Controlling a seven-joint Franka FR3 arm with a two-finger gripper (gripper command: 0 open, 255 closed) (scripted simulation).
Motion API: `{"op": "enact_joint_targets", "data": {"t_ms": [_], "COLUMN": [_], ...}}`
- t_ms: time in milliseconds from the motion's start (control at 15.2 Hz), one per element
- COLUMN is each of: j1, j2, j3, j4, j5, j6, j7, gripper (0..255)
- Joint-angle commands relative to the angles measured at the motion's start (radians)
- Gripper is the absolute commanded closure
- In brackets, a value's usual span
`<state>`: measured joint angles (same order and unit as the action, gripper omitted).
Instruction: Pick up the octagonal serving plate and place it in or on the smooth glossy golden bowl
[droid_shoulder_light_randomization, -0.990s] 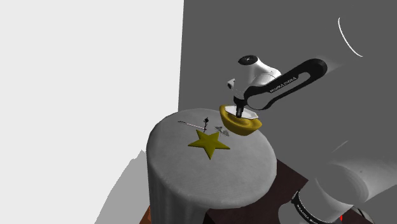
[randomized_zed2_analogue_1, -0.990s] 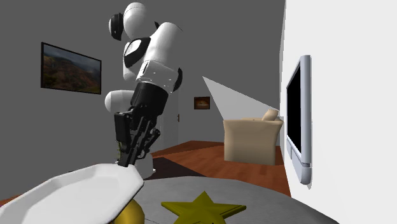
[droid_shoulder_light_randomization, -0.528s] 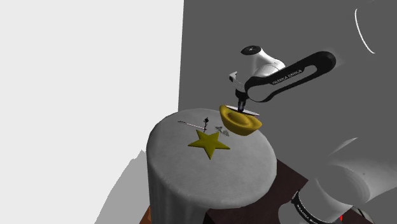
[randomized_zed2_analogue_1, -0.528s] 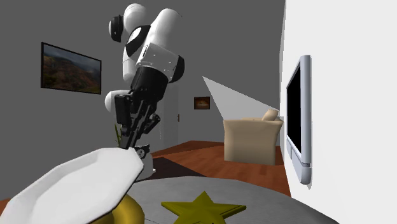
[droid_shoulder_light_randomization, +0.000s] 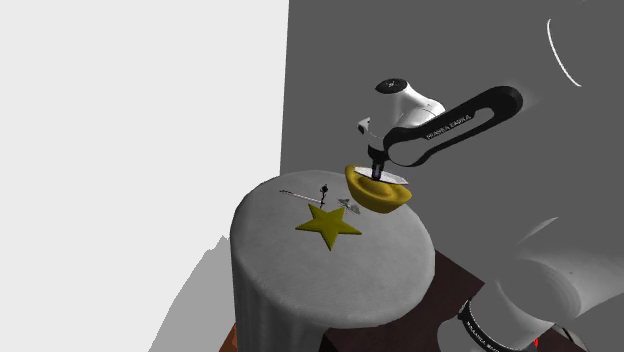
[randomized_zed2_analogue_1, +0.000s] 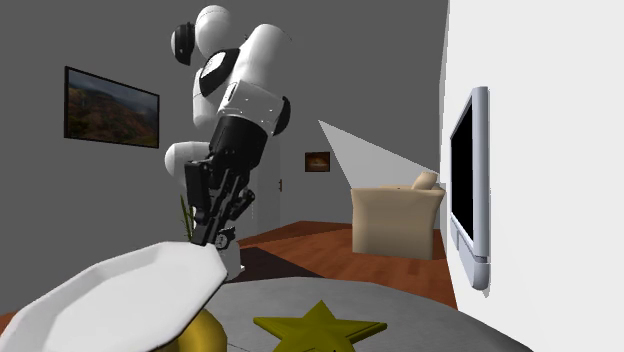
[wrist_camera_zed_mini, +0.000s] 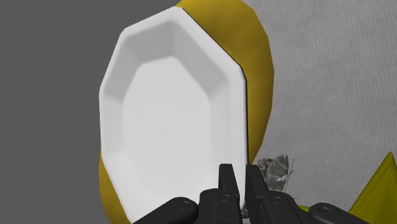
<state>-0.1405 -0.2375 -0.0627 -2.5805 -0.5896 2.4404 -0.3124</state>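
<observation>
The end effector (wrist_camera_zed_mini: 240, 173) has its two black fingers nearly together, clasping the rim of a white octagonal plate (wrist_camera_zed_mini: 172, 114). The plate lies over a glossy golden bowl (wrist_camera_zed_mini: 257, 76), covering most of it, and the bowl's yellow wall shows past the plate's edges on both sides. Beyond the bowl spreads the grey table (wrist_camera_zed_mini: 337, 83). A small mottled grey object (wrist_camera_zed_mini: 277, 170), perhaps a stone, lies just beside the fingers. The tip of a yellow star (wrist_camera_zed_mini: 375, 191) lies farther off.

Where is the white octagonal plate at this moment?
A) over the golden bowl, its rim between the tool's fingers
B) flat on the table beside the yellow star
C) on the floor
A: in the wrist view the plate sits over the golden bowl, and the tool clasps its rim.
</observation>
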Motion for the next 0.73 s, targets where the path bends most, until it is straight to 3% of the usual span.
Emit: {"op": "enact_joint_targets", "data": {"t_ms": [0, 462, 660], "j1": [-0.006, -0.028, -0.028], "j2": [0.025, 0.113, 0.113], "j3": [0.000, 0.003, 0.003], "j4": [-0.008, -0.026, -0.026], "j5": [-0.019, -0.101, -0.101], "j6": [0.029, 0.125, 0.125], "j7": [0.021, 0.108, 0.108], "gripper": [255, 255, 255]}}
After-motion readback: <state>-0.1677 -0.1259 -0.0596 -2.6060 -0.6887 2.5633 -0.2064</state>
